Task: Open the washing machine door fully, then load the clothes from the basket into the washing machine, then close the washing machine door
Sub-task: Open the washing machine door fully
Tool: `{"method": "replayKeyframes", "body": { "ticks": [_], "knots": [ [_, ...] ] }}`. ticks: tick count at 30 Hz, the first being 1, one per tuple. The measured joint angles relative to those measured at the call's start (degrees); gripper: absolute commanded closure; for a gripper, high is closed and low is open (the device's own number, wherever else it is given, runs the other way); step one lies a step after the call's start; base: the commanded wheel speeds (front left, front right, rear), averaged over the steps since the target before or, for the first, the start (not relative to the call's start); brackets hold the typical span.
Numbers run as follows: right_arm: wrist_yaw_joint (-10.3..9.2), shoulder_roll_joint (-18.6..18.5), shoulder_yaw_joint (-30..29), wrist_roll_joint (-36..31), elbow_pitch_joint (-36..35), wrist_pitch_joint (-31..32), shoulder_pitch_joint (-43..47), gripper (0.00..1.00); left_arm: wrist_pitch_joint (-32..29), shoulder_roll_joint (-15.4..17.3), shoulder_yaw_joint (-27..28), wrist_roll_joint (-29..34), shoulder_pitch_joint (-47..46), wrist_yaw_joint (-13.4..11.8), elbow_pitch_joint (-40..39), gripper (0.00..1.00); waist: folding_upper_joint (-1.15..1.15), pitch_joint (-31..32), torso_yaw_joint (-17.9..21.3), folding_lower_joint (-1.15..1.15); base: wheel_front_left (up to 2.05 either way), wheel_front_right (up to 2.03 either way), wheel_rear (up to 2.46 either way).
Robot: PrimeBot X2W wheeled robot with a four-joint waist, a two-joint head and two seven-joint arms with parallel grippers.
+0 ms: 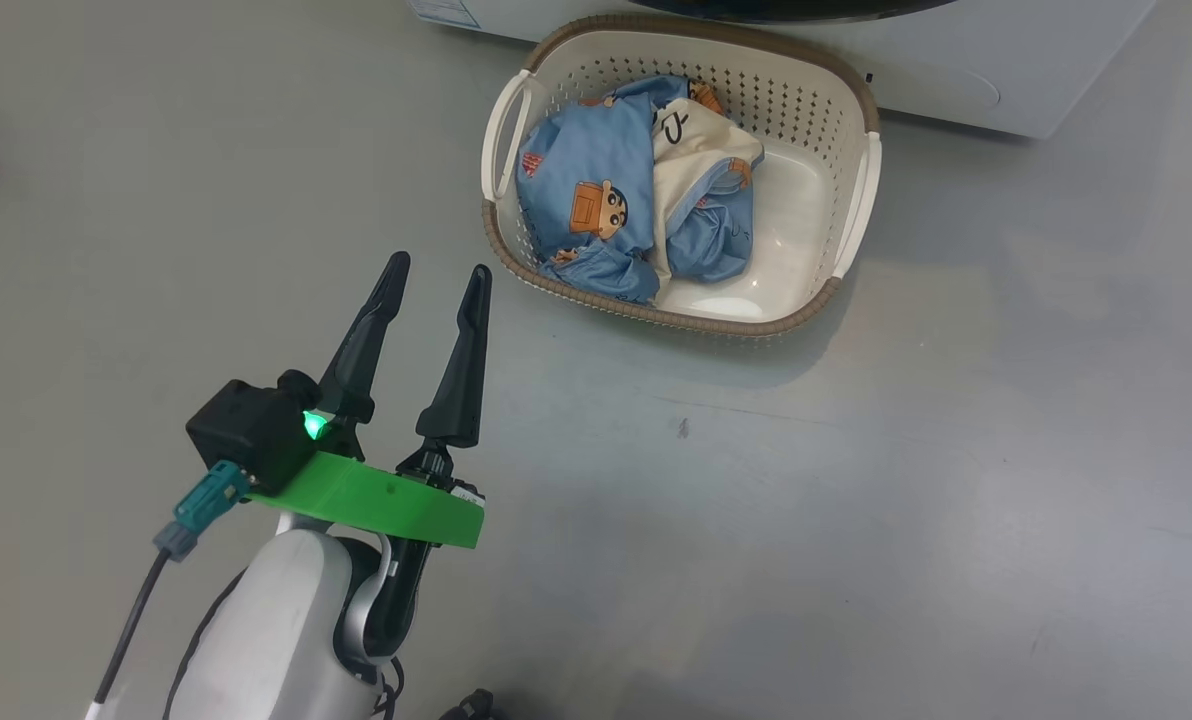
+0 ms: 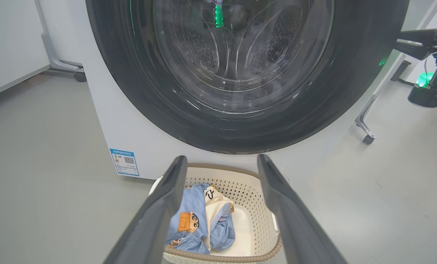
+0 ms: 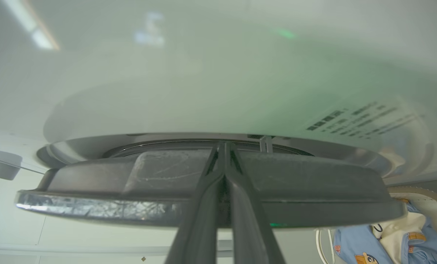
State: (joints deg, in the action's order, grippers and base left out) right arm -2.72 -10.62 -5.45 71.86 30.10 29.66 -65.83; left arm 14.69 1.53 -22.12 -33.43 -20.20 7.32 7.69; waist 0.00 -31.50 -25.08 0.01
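Your left gripper (image 1: 438,266) is hanging wide open over the grey floor (image 1: 856,500), gripping nothing, with its two dark fingers pointing toward the basket (image 1: 806,100) and stopping short of its near rim. The basket is sitting on the floor just in front of the washing machine (image 1: 956,60), with one long side close to the white front panel. The clothes (image 1: 606,200) are lying bunched in the basket's left half: blue cloth with a cartoon boy print is wrapping around a cream piece, and the right half of the basket floor is showing bare.

In the left wrist view you are looking straight at the washing machine door (image 2: 130,91). Its black rim is standing slightly off the machine's front and the steel drum is showing through the glass. A small blue label (image 2: 124,162) is sitting low on the front panel, to the left of the basket.

Your right gripper (image 3: 222,146) is pressed fully closed, finger against finger, with nothing between them. Its tips are reaching the edge of the door's dark rim, where a gap is open between the rim and the white front. Whether they are touching it, you cannot tell.
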Motion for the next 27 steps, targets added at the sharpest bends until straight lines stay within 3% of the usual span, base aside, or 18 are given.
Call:
{"method": "replayKeyframes", "body": {
  "ticks": [13,27],
  "knots": [
    [1.13,-0.65,0.62,-0.75,3.01,-0.45,-2.18,1.0,0.0,-0.05,0.22,-0.91,0.01,0.0,0.23,0.0,0.0,-0.52,-1.63,0.0,0.0,0.0,0.0],
    [3.26,-0.35,2.27,1.48,5.52,6.14,-2.38,1.0,0.0,-0.1,1.25,-0.82,0.0,0.0,0.07,0.0,0.0,-0.25,-1.04,0.0,0.0,0.0,0.0]
  ]
}}
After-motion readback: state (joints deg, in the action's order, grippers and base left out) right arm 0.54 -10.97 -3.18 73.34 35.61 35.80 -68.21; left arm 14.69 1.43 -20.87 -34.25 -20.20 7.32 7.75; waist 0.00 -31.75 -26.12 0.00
